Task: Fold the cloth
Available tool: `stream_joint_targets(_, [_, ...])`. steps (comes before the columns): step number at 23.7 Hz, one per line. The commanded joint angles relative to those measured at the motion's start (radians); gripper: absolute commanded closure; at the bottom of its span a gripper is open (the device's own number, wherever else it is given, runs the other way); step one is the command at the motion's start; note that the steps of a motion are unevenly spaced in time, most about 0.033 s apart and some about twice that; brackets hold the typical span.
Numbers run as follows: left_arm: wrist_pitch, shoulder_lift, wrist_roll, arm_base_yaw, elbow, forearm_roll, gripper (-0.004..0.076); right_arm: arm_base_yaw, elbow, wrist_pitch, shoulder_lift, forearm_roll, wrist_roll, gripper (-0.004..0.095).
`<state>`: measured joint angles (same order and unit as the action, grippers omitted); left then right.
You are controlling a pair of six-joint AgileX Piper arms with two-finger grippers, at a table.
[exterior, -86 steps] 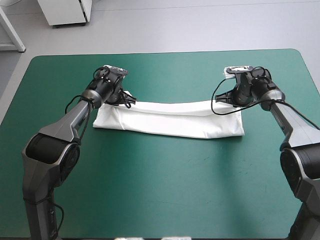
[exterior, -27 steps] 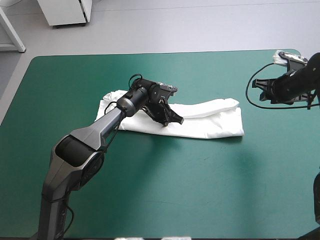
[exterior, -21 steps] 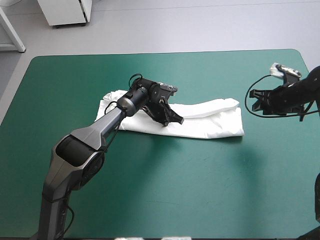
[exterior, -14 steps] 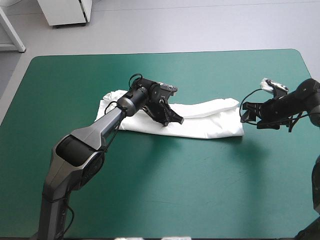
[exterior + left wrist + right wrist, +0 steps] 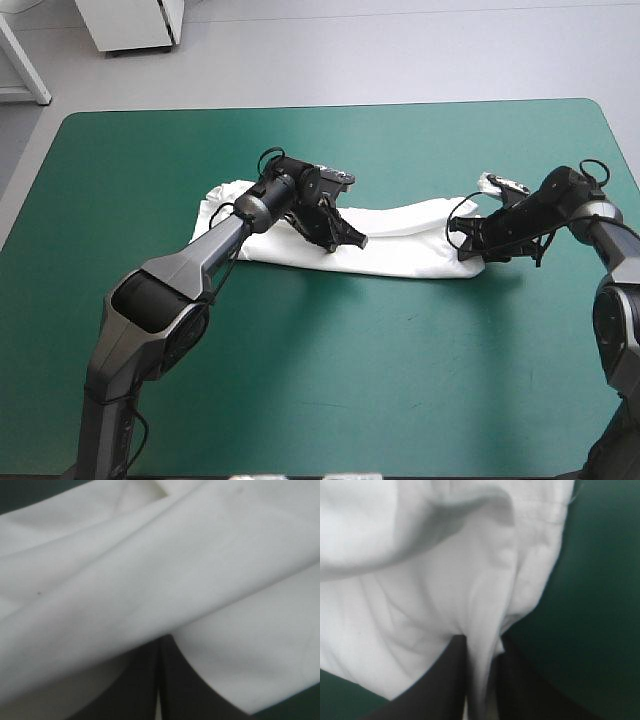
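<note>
The T-shirt (image 5: 400,240) lies as a long, white, folded band across the middle of the teal-green table (image 5: 300,380). On the T-shirt's left half the left claw (image 5: 350,238) lies low on the cloth. Its black fingers (image 5: 135,690) are together in one arch, with the tip under a fold. It seems to press rather than pinch, though the wrist view is too close to be sure. At the T-shirt's right end the right claw (image 5: 468,247) is closing on the edge, with a ridge of cloth running between its fingers (image 5: 440,680).
</note>
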<state>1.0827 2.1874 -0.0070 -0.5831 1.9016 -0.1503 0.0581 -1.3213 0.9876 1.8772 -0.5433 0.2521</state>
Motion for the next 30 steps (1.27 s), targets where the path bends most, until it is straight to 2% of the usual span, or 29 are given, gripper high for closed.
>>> stream_joint_targets(1, [0.009,-0.028,-0.004,-0.004,0.011,0.003,0.0733,-0.007,-0.006,0.011,-0.022,-0.025,0.031,0.0916])
stream_joint_targets(10, [0.009,-0.028,-0.004,-0.004,0.011,0.026,0.0733,-0.016,-0.059,0.051,-0.096,-0.065,0.048,0.0925])
stream_joint_targets(16, [0.009,-0.028,-0.004,-0.004,0.011,0.029,0.0733,-0.084,-0.239,0.132,-0.235,-0.082,0.021,0.0925])
stream_joint_targets(23, [0.009,-0.028,-0.004,-0.004,0.011,0.031,0.0733,-0.148,-0.455,0.235,-0.264,-0.101,-0.027,0.0925])
stream_joint_targets(28, [0.020,-0.054,-0.042,-0.004,0.015,0.038,0.0733,-0.176,-0.468,0.234,-0.262,-0.103,-0.033,0.0925])
stream_joint_targets(30, [0.065,-0.098,-0.018,-0.004,0.015,0.038,0.0733,-0.193,-0.468,0.229,-0.258,-0.103,-0.031,0.0925])
